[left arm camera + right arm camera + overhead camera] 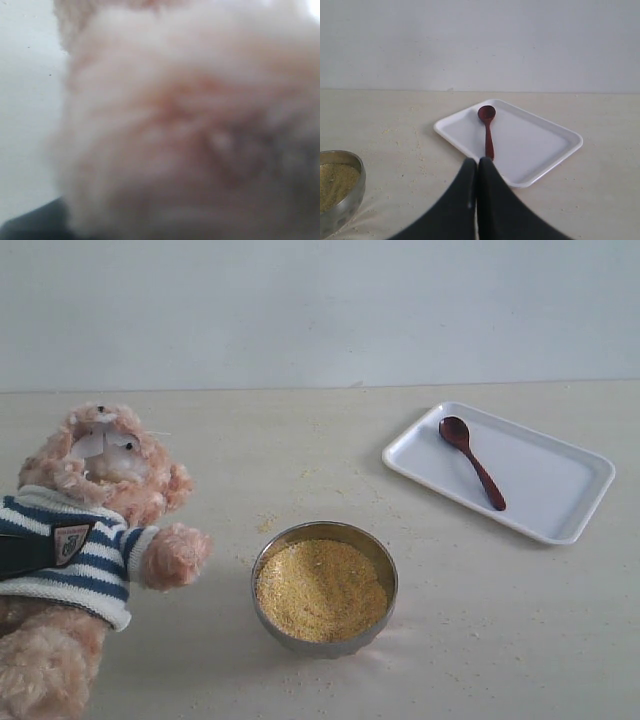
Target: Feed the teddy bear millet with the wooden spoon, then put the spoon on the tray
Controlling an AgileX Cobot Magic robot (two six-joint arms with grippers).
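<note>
The teddy bear (100, 470) sits propped at the left edge in the exterior view, its paw stretched toward the millet (320, 590). The wooden spoon (475, 465) lies on the white tray (550, 485) at the right, bowl end toward the back. In the right wrist view my right gripper (478, 161) is shut and empty, short of the tray (535, 140), and its tips cover the end of the spoon (488, 132) handle. The left wrist view is filled with blurred bear fur (190, 125), which hides the left jaws. Only the left gripper shows in the exterior view, at the left edge against the bear's striped shirt.
A round steel bowl (325, 530) holding the millet stands in the middle of the beige table, between bear and tray; its rim (350, 200) shows in the right wrist view. Loose grains (268, 523) are scattered around it. A pale wall runs behind.
</note>
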